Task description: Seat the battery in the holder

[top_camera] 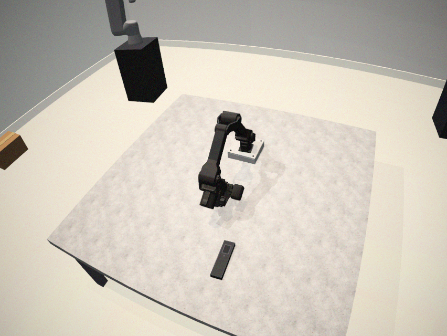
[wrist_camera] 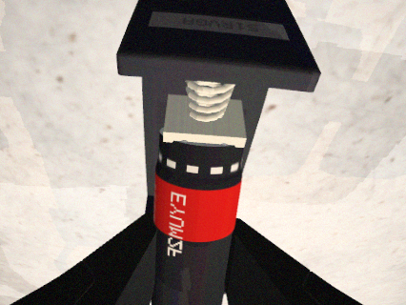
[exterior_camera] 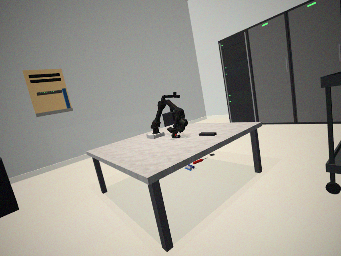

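From exterior side, left to right: we see arm's pale base on table; then our gripper, narrowed around red-and-black battery, its end against spring's plate in holder, full seating we can't tell; black remote-like bar farther right

The battery was black with a bright red band around it, white lettering across the band and onto the dark part, and a row of white squares near its end. The holder was black, with a dark grey label strip. Its spring was off-white, and the plate grey with a cream edge. The table had pale, mottled grey on top. The board on the wall was tan with black stripes, green dots and a blue bar.
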